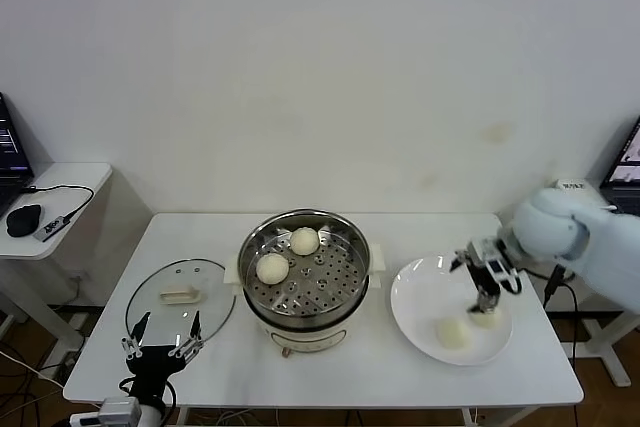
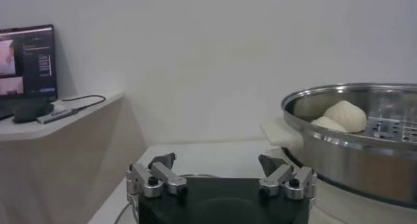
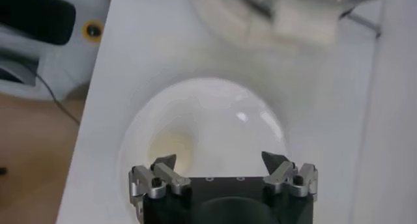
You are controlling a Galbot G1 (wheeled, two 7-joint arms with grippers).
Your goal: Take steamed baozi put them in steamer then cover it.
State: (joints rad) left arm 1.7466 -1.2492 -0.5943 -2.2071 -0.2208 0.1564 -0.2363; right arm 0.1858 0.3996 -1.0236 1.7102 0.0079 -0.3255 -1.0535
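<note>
right gripper (image 1: 487,299): over the white plate (image 1: 415,292), fingers spread wide, holding nothing
plate baozi: one (image 1: 484,316) right under the fingertips, another (image 1: 451,332) just beside them
steamer (image 1: 304,272): well apart from the right fingers, two baozi (image 1: 288,254) on its perforated tray
cover (image 1: 180,295): flat on table (image 1: 400,372), just ahead of the left fingers
left gripper (image 1: 160,339): at the table's near edge, fingers wide, empty

cream buns (image 1: 272,267), shiny steel steamer (image 1: 352,247) with perforated tray, white plate (image 1: 415,297).
</note>
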